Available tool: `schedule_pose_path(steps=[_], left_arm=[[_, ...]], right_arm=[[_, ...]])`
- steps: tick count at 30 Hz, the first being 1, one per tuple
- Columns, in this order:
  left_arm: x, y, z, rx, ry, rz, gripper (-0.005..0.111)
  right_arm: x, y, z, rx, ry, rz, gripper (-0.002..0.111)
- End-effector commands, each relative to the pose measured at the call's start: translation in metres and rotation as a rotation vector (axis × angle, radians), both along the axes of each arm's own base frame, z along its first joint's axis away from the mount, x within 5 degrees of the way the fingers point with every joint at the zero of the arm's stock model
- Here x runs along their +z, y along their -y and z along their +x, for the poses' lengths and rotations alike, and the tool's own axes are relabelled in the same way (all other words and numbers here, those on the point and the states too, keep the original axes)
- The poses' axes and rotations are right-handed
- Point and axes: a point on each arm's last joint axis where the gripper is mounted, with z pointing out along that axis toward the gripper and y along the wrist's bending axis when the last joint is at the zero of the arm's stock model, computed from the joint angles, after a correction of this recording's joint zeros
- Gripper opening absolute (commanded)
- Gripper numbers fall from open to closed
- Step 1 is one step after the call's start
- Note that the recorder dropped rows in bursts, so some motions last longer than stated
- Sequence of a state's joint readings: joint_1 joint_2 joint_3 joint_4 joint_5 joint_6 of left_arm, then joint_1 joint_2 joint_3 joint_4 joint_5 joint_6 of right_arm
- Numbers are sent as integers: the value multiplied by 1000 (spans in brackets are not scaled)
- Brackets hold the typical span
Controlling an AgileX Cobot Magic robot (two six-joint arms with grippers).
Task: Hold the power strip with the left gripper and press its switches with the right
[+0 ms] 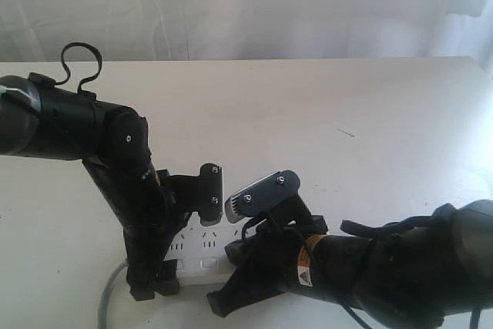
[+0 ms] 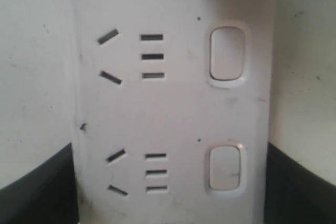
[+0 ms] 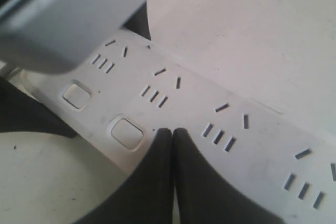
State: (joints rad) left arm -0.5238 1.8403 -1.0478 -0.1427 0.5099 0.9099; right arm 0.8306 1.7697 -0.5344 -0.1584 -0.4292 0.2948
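The white power strip (image 1: 196,246) lies along the table's front edge, mostly hidden under both arms. Its grey cord (image 1: 110,294) leaves at the left. My left gripper (image 1: 164,266) straddles the strip's width, with a black finger (image 2: 44,184) against each long edge of the power strip (image 2: 173,108), shut on it. Two switches (image 2: 227,56) show beside sockets there. My right gripper (image 3: 171,130) is shut. Its paired tips rest on the power strip (image 3: 252,145), right beside one switch (image 3: 126,132) and not on it. In the exterior view the right gripper (image 1: 233,256) sits just right of the left one.
The strip lies on a white table (image 1: 347,113) in front of a white curtain (image 1: 246,5). A blurred grey part of the left arm (image 3: 63,14) hangs close above the strip's end in the right wrist view. Both black arms crowd the table's front.
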Motion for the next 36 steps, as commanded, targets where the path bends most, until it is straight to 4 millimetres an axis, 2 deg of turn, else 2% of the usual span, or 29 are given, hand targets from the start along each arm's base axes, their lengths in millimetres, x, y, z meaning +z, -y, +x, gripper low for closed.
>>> schedule_pose_path(steps=[1, 9, 25, 28, 33, 36], left_arm=[[-17, -9, -8, -42, -87, 82, 0], [-17, -8, -9, -39, -92, 80, 0], [-17, -8, -9, -38, -91, 77, 0], [-17, -8, -9, -38, -91, 77, 0], [-17, -8, -9, -38, -91, 77, 0], [-17, -8, -9, -38, -93, 77, 0]], right_arm=[[-26, 14, -14, 14, -137, -200, 0], [-24, 12, -12, 20, -113, -172, 0], [-32, 22, -18, 12, -196, -305, 0], [-26, 24, -18, 8, -191, -302, 0], [2, 25, -18, 1, -138, -251, 0], [12, 25, -18, -2, -114, -225, 0]])
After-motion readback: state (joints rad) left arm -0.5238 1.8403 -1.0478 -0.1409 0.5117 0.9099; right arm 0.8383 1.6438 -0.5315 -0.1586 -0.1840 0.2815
